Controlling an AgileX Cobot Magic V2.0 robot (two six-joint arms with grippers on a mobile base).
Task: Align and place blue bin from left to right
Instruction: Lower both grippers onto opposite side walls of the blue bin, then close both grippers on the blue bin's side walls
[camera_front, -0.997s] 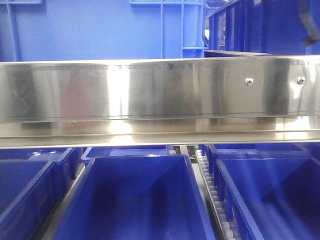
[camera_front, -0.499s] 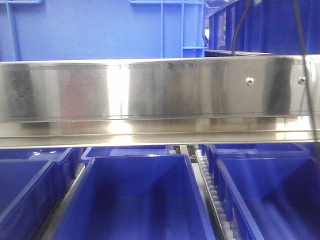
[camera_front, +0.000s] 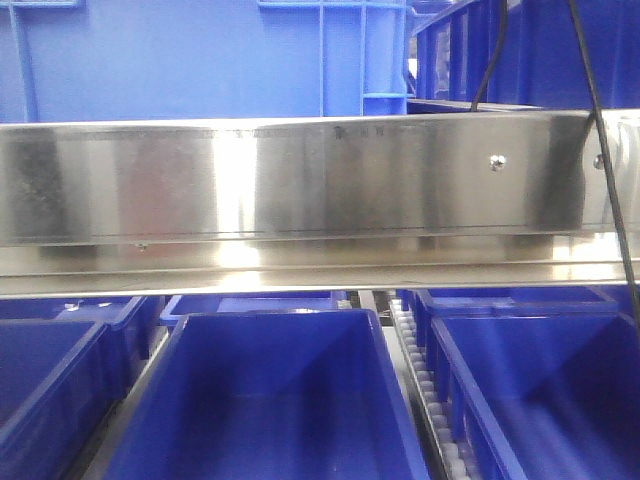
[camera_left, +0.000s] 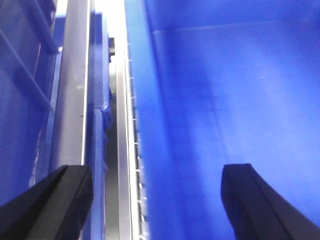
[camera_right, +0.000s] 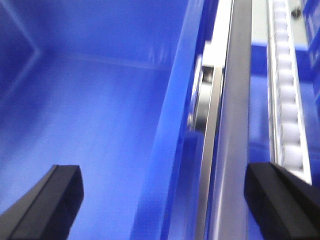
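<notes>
Left wrist view: the left claw is spread wide and holds nothing. Its two black fingers show at the bottom corners, one on each side of the left wall of the blue bin. The bin's bare inside fills the right of the view. A steel rail runs along the outer side of the wall. Whether either finger touches the wall cannot be told.

Right wrist view: the right claw is also spread wide and empty. Its fingers sit on either side of a blue wall, with a bare blue inside to the left. Whether this is the same bin cannot be told. Past the wall lie a steel bar and then a roller track.

Front view: a broad shiny beam crosses the middle. Above it stand large blue crates, and two black cables hang at the upper right. Below it, three open blue boxes sit side by side: the middle box, one to its left and one to its right. White rollers run between the middle and right ones.
</notes>
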